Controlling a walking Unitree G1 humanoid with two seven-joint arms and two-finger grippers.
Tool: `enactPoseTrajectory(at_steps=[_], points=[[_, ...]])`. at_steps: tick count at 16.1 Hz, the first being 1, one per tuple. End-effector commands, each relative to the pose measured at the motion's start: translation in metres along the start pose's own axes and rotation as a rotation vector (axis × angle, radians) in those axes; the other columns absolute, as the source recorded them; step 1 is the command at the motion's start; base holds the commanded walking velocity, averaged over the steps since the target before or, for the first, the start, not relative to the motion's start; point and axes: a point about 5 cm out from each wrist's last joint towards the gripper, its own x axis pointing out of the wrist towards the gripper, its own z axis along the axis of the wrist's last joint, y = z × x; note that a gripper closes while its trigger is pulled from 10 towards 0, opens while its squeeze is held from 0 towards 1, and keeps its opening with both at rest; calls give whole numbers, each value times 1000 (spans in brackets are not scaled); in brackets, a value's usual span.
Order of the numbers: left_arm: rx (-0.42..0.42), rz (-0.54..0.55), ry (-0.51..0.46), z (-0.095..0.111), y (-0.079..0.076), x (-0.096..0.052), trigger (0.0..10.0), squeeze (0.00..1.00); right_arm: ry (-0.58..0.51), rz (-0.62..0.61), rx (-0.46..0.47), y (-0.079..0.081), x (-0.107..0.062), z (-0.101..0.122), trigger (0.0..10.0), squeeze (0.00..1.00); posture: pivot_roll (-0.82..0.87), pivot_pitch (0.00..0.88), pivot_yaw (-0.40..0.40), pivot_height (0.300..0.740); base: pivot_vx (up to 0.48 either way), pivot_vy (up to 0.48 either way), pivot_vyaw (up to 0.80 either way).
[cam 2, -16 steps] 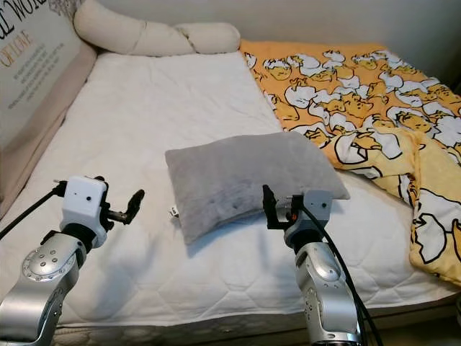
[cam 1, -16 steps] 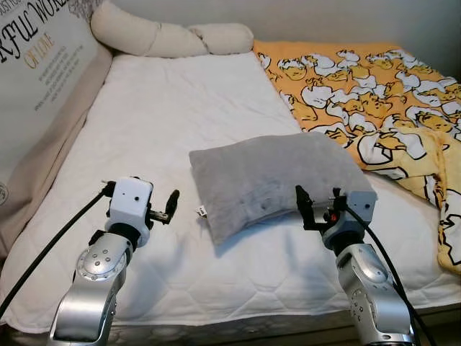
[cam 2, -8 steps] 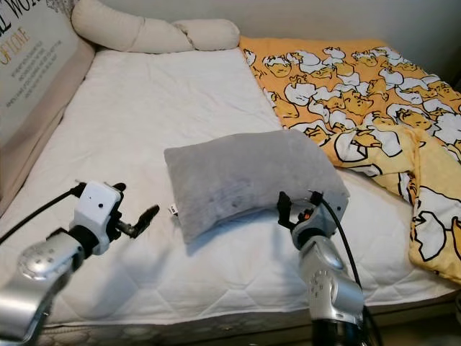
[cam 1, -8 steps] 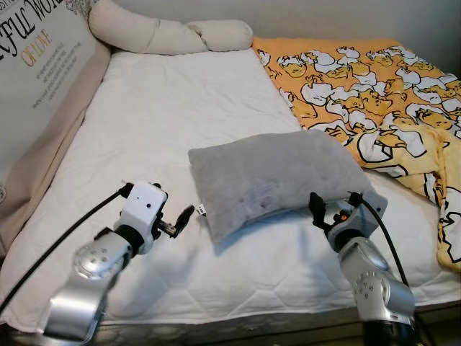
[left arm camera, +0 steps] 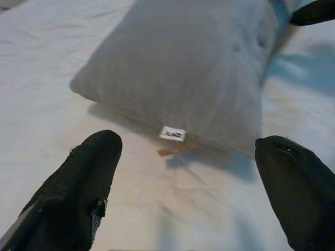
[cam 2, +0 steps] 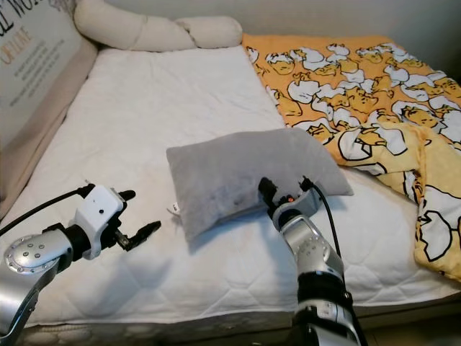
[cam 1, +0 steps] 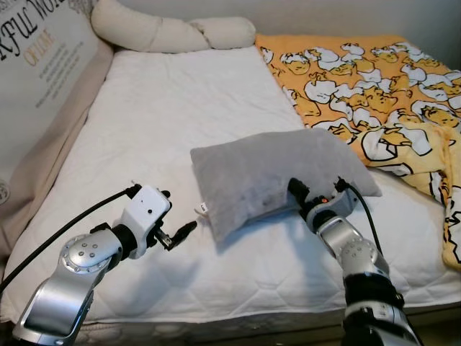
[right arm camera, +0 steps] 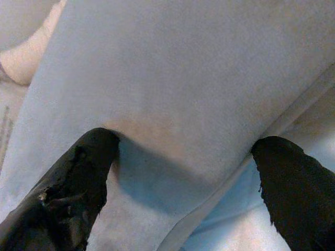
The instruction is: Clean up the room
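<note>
Grey pillow (cam 1: 277, 176) lies slightly askew near the middle of the bed (cam 1: 180, 108), its far right corner just beside the folded edge of the yellow duck-print blanket (cam 1: 374, 79). White tag (left arm camera: 172, 134) sticks out from its near left seam.

Right hand (cam 1: 297, 193) is at the pillow's near long edge, fingers spread wide with the grey fabric between them — touching or nearly so, nothing gripped yet. Left hand (cam 1: 184, 232) hovers just above the sheet, just short of the tagged corner, fingers wide open and empty.

Risks, as I judge them:
- Right fingers (right arm camera: 78, 178) straddle the pillow's near seam; closing here may pinch only a fold of cover, and the pillow would sag or slip on the lift.
- A one-sided grab would swing the free end — it could drag across the sheet or catch the blanket edge.
- Left hand is low; a push forward could snag the sheet instead of the corner.

Room and edges:
- Wide bare mattress beyond and to the left of the pillow, up to the cream bolster (cam 1: 173, 32) at the head.
- Lettered panel (cam 1: 39, 79) walls off the left side; blanket crowds the right.
- Near bed edge is close under both arms, so little room to draw back.
</note>
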Motion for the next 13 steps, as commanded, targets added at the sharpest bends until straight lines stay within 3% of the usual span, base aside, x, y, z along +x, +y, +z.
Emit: enactPoseTrajectory(at_steps=[1,4,9,10,11,12,13], points=[[13,-25,-3,4,-2,-1,10000,0,-10,-6,44,-2,2,3,10000,1000,52,0,-9,740,0,0,0],[23,-57,12,3,-2,-2,10000,0,12,-13,172,1,11,-3,10000,1000,55,0,-2,740,0,0,0],[25,-59,12,2,-1,-2,10000,0,13,-17,188,0,12,-4,10000,1000,57,0,1,740,0,0,0],[32,-63,12,3,0,-2,10000,0,-2,-44,183,-1,15,0,10000,0,63,0,4,740,0,0,0],[36,-67,13,4,0,-2,10000,0,-15,-69,151,-2,17,4,4157,0,64,0,3,740,0,0,0],[39,-70,15,4,1,-2,10000,0,-24,-86,127,-3,18,6,4157,0,64,0,3,740,0,0,0],[40,-73,16,4,1,-2,10000,0,-31,-87,126,-3,19,8,0,0,66,0,3,740,0,0,0]])
